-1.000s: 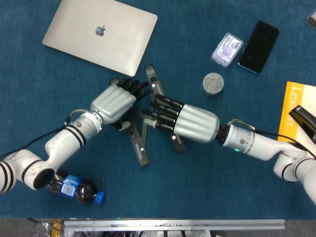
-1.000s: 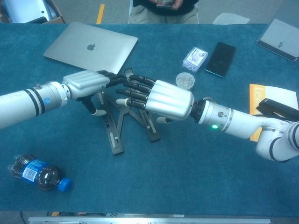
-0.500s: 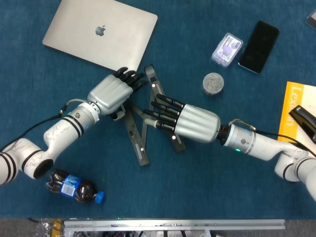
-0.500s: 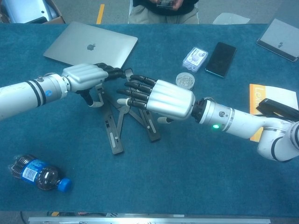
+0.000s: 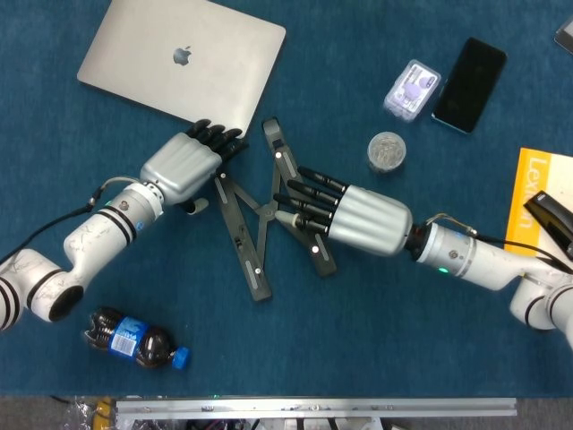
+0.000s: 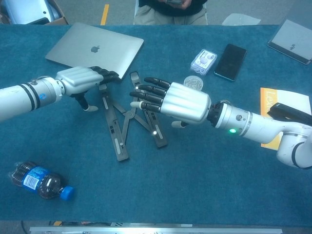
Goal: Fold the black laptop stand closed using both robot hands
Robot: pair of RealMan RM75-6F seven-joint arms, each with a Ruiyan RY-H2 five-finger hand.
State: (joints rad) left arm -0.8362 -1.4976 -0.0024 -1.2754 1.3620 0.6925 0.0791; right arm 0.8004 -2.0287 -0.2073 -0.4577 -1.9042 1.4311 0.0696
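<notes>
The black laptop stand [image 5: 239, 235] lies spread in an X on the blue table, its two long bars crossed by thin links; the chest view shows the stand [image 6: 117, 136] the same way. My left hand [image 5: 183, 164] hovers just left of the stand's upper left end, by the laptop's near edge, fingers stretched forward and holding nothing. My right hand [image 5: 354, 215] lies over the stand's right bar with fingers spread and extended toward the crossing links. In the chest view the left hand's fingers reach over the left bar's upper end, and the right hand [image 6: 183, 101] covers the right bar's upper part.
A closed silver laptop [image 5: 183, 58] lies at the back left, close to my left fingers. A cola bottle [image 5: 134, 339] lies at the front left. A round clear container [image 5: 387, 150], a small plastic box [image 5: 412, 88], a phone [image 5: 470, 72] and a yellow book [image 5: 537, 202] sit to the right.
My left hand has drawn back to the left, uncovering most of the stand's left bar. My right hand has shifted slightly right, fingers still spread over the right bar.
</notes>
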